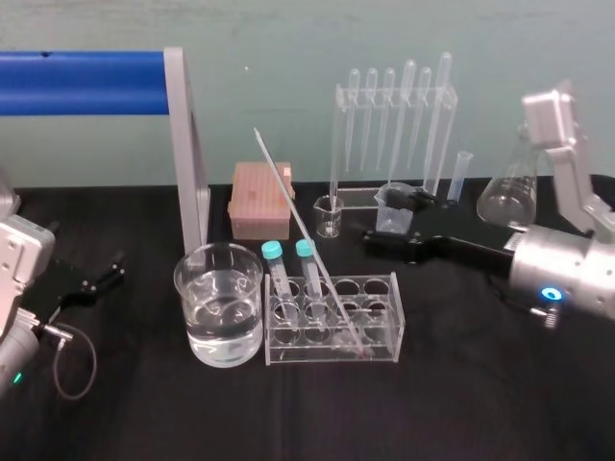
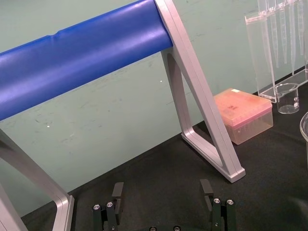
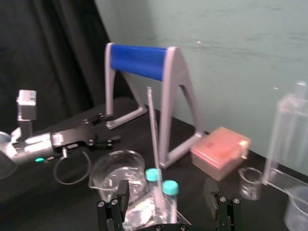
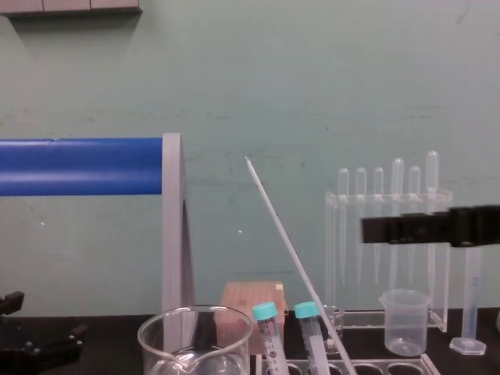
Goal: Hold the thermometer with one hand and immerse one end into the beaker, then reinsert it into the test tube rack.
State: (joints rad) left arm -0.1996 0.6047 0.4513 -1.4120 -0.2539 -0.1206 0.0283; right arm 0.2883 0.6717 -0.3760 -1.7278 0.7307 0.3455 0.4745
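Thermometer [image 1: 303, 230] stands in the rack [image 1: 384, 317], foot low at the front, long axis slanting up and back toward the left, beside the beaker [image 1: 219, 298]. Right gripper [image 1: 377, 239] hovers behind the rack, jaws apart, empty. Left gripper [image 1: 110, 269] sits far left, jaws apart.

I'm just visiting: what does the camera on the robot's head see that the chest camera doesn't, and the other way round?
Extra in the head view: the whole test tube rack on the black table, the water level in the beaker, a conical flask, and the right wrist's blue ring. Extra in the chest view: a grey ledge high on the wall. Shared: the leaning thermometer, teal-capped tubes, pipette stand, blue roller, the open right tool and the parked left tool.
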